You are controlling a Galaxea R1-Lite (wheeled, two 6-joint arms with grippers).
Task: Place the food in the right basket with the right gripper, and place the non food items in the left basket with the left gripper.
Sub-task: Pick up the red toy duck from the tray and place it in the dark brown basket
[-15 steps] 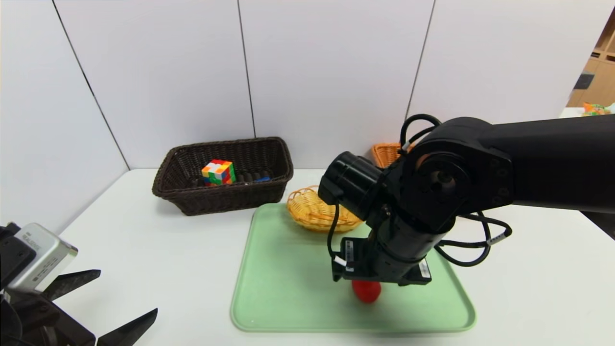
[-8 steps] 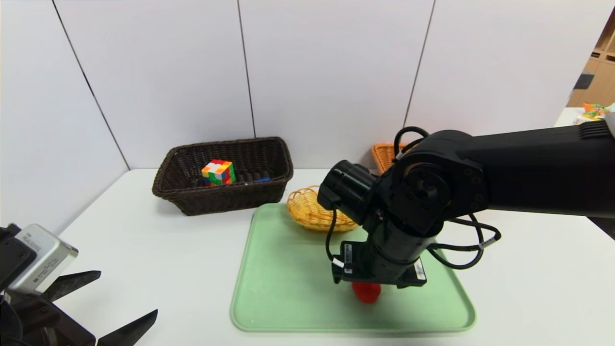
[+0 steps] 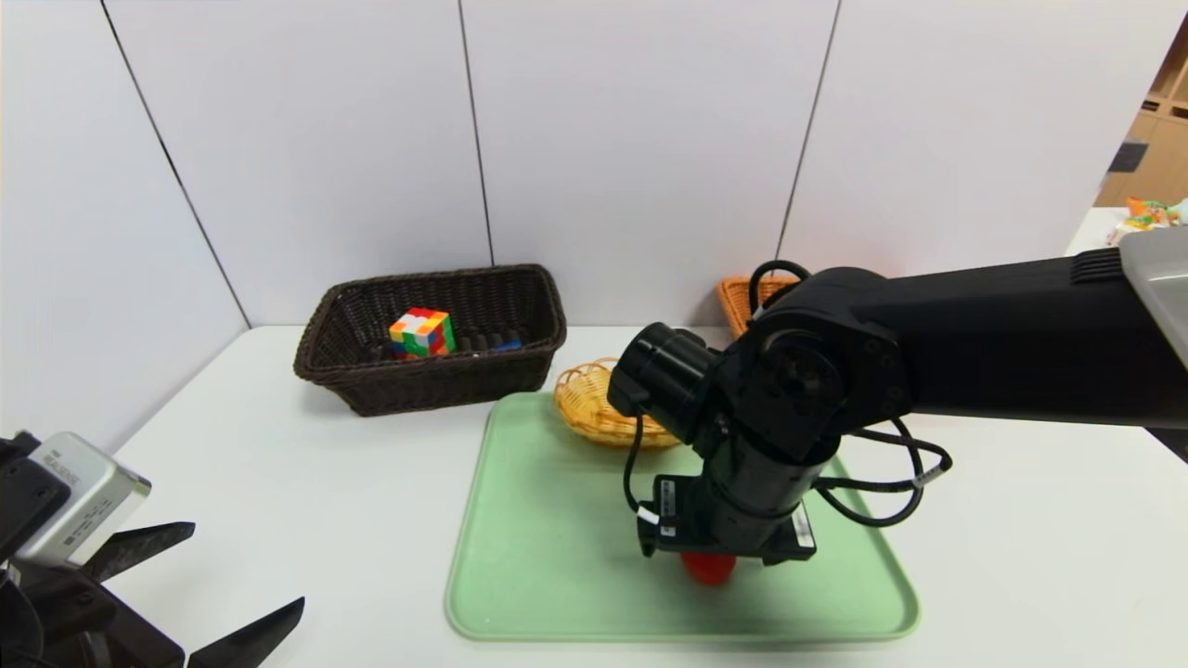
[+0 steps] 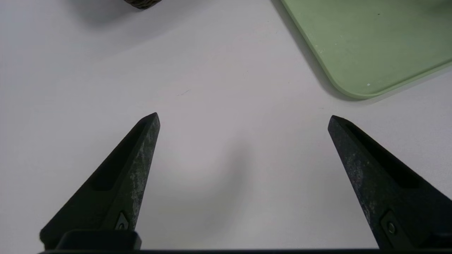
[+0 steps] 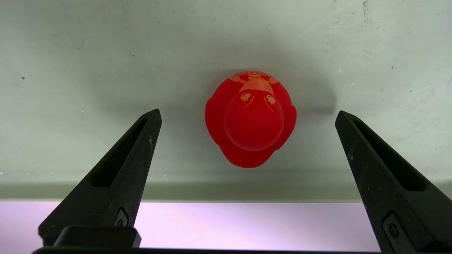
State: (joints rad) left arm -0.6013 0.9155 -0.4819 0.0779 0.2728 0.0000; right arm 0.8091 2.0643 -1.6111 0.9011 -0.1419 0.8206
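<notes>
Red and small, the rubber duck (image 5: 251, 120) sits on the green tray (image 3: 548, 557), near the tray's 6 o'clock edge. The right gripper (image 5: 247, 114) hangs over it, pointing down, with its two black fingers (image 5: 120, 169) spread wide, one on each side of the duck. They do not touch it and hold nothing. The left gripper (image 4: 243, 118) waits at 8 o'clock over the white table (image 3: 278, 482), wide open and empty too. The dark brown left basket (image 3: 432, 376) sits at 11 o'clock with the puzzle cube (image 3: 422, 332) inside. The orange right basket (image 3: 740, 295) peeks out behind the right arm at 1 o'clock. A small yellow basket (image 3: 589, 404) rests on the tray's far edge.
</notes>
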